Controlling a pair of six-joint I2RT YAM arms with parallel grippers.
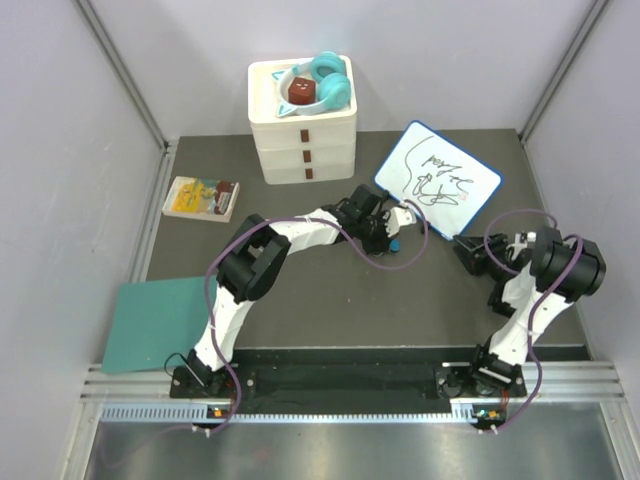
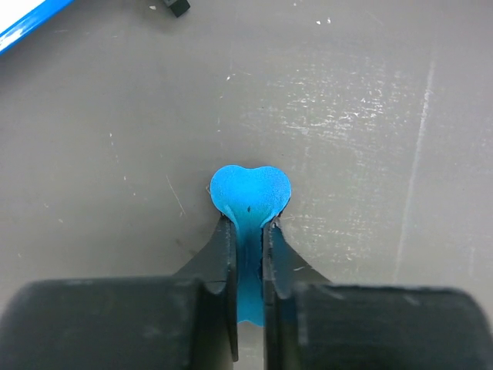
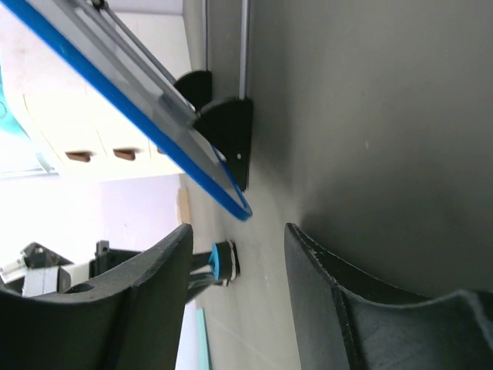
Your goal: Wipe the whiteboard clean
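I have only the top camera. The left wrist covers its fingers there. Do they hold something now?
Observer: Yes, the left fingers are shut on a small blue eraser, which is squeezed between them.
Operator: Does it touch the whiteboard?
Observer: No; it is over bare table, the whiteboard apart from it.
Operator: And the right fingers?
Observer: The right fingers are open, nothing between them, pointing toward the board's black feet.
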